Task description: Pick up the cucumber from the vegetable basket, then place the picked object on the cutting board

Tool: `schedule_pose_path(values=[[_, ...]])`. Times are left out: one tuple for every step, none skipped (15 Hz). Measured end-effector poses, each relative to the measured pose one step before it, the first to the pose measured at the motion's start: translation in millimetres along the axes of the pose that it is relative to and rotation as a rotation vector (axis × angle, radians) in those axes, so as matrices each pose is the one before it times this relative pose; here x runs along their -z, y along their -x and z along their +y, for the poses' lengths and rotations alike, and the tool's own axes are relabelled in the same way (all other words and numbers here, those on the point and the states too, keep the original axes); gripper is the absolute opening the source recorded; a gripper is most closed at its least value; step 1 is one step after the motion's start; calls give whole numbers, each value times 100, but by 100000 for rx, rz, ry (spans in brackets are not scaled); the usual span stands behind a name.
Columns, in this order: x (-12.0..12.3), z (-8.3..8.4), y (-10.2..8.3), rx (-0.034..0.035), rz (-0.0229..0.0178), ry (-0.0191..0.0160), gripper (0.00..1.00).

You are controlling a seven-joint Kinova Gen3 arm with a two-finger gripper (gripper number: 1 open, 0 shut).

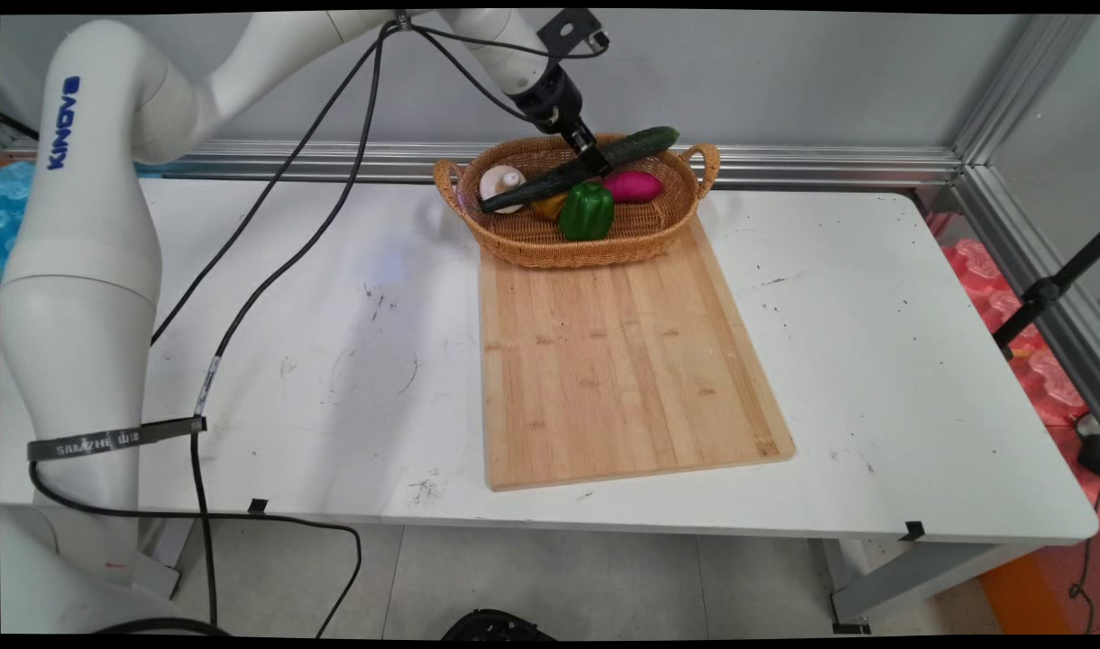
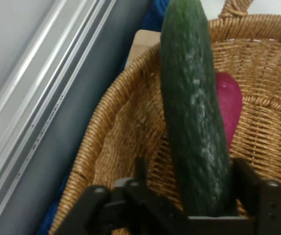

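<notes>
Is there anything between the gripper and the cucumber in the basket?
No, nothing visible. The gripper is already shut on the cucumber near its middle, above the basket. The green pepper, the pink vegetable and the white mushroom lie lower in the basket.

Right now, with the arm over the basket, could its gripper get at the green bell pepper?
Probably not as things stand: the gripper is shut on the cucumber, which lies slantwise across the wicker basket. The green bell pepper sits uncovered just in front of it, beside the pink sweet potato.
</notes>
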Motion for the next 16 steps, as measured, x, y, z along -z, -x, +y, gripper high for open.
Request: schedule_pose_path(values=[[-135, 107, 88, 12, -119, 568, 0], [-106, 89, 44, -60, -95, 439, 0], [-85, 97, 33, -79, -81, 445, 0], [-19, 90, -17, -153, -44, 319, 0], [-2, 97, -63, -195, -83, 235, 0], [167, 126, -188, -387, 42, 14, 0], [274, 161, -292, -500, -24, -237, 0], [359, 137, -289, -345, 50, -459, 0], [543, 211, -459, -529, 159, -829, 0], [561, 231, -472, -377, 186, -880, 0], [660, 334, -676, -511, 360, -960, 0], [721, 426, -770, -640, 419, -896, 0], [723, 520, -823, -723, 461, -634, 0], [710, 622, -938, -760, 627, -392, 0], [563, 623, -826, -514, 585, -95, 0], [641, 785, -929, -223, 491, 80, 0]])
